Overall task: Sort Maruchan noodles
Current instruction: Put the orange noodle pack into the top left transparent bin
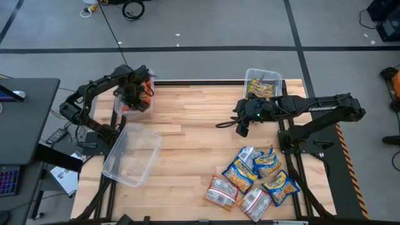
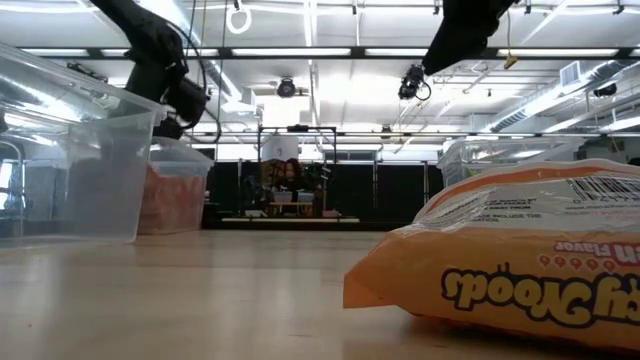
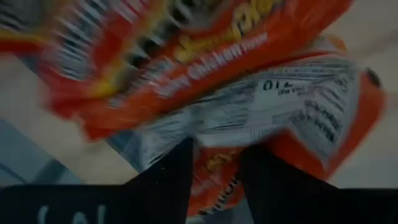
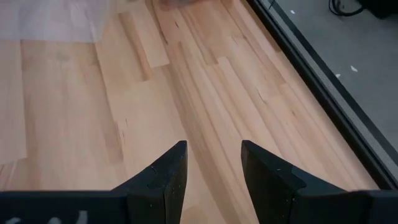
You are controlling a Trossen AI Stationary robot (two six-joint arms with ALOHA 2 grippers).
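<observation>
- The left hand [image 1: 139,92] hangs over the clear bin [image 1: 120,106] at the table's far left corner, which already holds orange-red packets [image 3: 205,68]; the sorting seems to send that colour there.
- In the left wrist view, the dark fingers [image 3: 171,177] frame an orange-red packet close in front of them. I cannot tell whether they grip it or have let it go.
- The right hand [image 1: 242,128] hovers above bare wood near the middle of the table [image 1: 194,119], its jaws apart with nothing between them, as the right wrist view shows.
- A second bin [image 1: 262,76] at the far edge, behind the right arm, holds yellowish packets [image 1: 262,89], so it looks like the home for another kind.
- The unsorted pile [image 1: 253,178] of blue-and-yellow and red-and-silver packets lies at the near right, close to the table's front edge and just beside the right rail.
- A third, empty-looking bin [image 1: 132,155] sits tilted at the near left, by the left rail.
- Open room: the middle of the table is free, giving the right hand a plain path down to the pile. Packets near the front edge could be nudged off.
</observation>
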